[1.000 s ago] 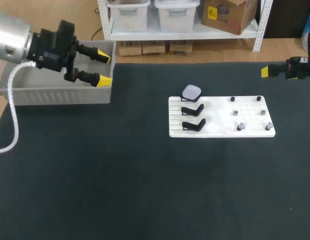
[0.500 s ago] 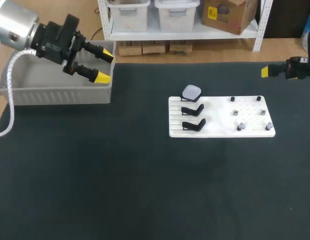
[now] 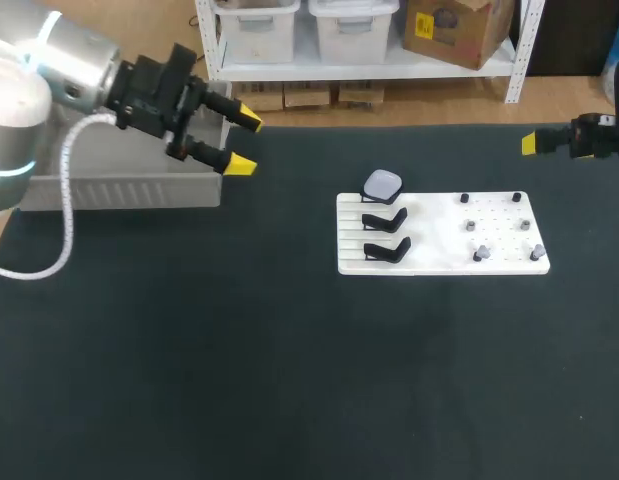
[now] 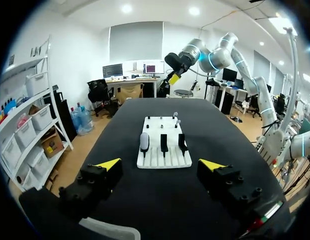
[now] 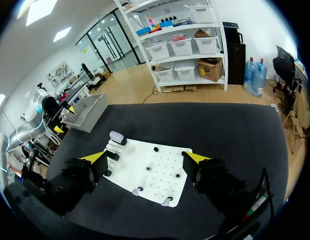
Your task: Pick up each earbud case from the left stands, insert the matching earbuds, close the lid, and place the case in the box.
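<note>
Our left gripper (image 3: 241,143) spreads its fingers wide, holding nothing, beside the grey plastic box (image 3: 119,188). The pale rounded earbud case (image 3: 382,184) sits well ahead on the white pegged board (image 3: 439,238). Our right gripper (image 5: 144,157) gapes empty too, with that board ahead.

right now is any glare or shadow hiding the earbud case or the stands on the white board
Head view: the white board is washed out by bright light around its middle, but the earbud case and the two empty black stands stand out clearly against it. Left wrist view: even light, no glare on the board or the case. Right wrist view: the same, nothing hidden by shadow.
</note>
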`<state>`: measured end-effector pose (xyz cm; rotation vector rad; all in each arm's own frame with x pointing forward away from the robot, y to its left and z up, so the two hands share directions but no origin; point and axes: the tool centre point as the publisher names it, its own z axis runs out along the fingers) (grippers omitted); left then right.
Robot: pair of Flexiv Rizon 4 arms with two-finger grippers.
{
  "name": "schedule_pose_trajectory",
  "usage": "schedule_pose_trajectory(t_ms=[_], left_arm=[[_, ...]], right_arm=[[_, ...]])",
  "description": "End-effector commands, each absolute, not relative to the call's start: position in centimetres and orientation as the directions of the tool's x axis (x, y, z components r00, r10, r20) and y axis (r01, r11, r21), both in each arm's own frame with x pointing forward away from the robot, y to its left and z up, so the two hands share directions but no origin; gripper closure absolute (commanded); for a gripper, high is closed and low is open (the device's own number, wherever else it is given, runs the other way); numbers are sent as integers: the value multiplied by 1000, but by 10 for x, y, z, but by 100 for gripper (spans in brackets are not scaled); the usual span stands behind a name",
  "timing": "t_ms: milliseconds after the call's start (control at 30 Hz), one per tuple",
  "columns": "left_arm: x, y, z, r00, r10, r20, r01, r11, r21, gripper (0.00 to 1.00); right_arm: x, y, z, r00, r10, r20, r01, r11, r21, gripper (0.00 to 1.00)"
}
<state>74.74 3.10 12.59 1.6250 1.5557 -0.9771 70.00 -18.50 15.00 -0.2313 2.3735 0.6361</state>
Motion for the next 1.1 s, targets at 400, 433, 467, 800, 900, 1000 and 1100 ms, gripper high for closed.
schedule_pose_trajectory(t_ms=[400, 433, 467, 800, 900, 1000, 1100], left_arm=[[771, -19, 94, 8, 456, -890, 985, -155, -71, 0], [769, -22, 92, 7, 454, -891, 985, -156, -71, 0], [768, -26, 91, 8, 452, -892, 985, -157, -70, 0], [766, -43, 76, -10, 464, -886, 986, -141, -85, 14], [766, -45, 71, -19, 476, -879, 987, -131, -92, 17], [766, -48, 68, -21, 488, -873, 988, -121, -92, 16], [768, -52, 63, -22, 500, -866, 989, -113, -91, 12]], right_arm=[[700, -185, 150, -766, 0, -643, -321, 866, 383, 0], [700, -185, 150, -766, 0, -643, -321, 866, 383, 0], [700, -185, 150, -766, 0, -643, -321, 866, 383, 0], [700, -185, 150, -766, 0, -643, -321, 866, 383, 0], [700, -185, 150, -766, 0, -643, -321, 866, 383, 0], [700, -185, 150, -766, 0, -643, -321, 866, 383, 0], [700, -185, 150, -766, 0, -643, -321, 866, 383, 0]])
